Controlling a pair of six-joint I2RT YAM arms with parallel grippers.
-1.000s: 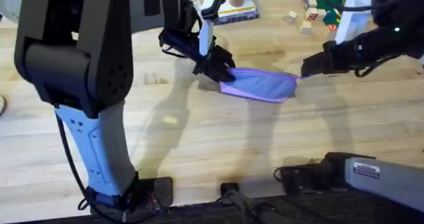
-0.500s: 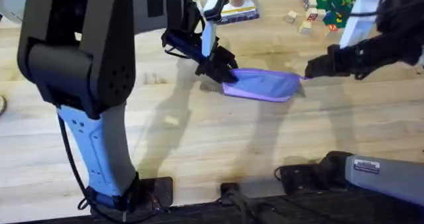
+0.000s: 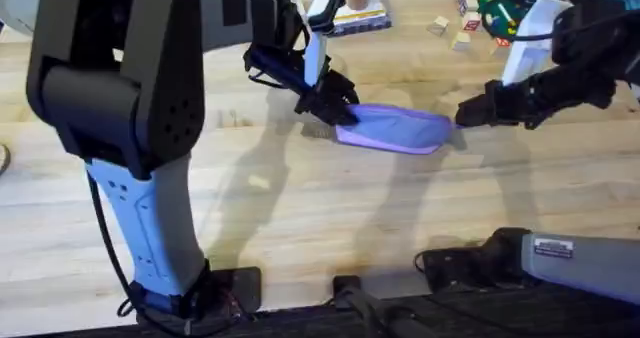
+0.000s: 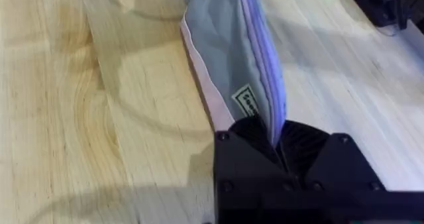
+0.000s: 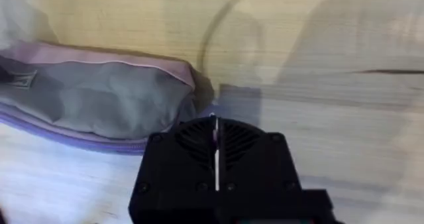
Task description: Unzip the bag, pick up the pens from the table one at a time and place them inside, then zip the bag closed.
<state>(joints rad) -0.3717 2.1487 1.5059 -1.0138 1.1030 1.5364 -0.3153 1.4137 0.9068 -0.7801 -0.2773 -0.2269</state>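
The lavender bag (image 3: 395,128) lies on the table (image 3: 300,218), its zipper line looking closed along the top. My left gripper (image 3: 335,108) is shut on the bag's left end; in the left wrist view the fabric edge (image 4: 255,85) runs into the closed fingers (image 4: 311,151). At the bag's right tip, my right gripper (image 3: 462,115) is shut, with a thin silvery sliver, apparently the zipper pull (image 5: 214,128), pinched between its black fingers. The bag (image 5: 99,105) lies just beyond them in the right wrist view. The pens are out of view.
Wooden blocks (image 3: 455,33) and coloured toys (image 3: 505,13) lie at the back right. A box with a cup (image 3: 355,8) stands at the back middle. Small pale marks show in the table top left of the bag. Bare planks stretch in front.
My right gripper has shifted slightly toward the table's near side, staying at the bag's right tip. The left gripper and the bag have hardly moved.
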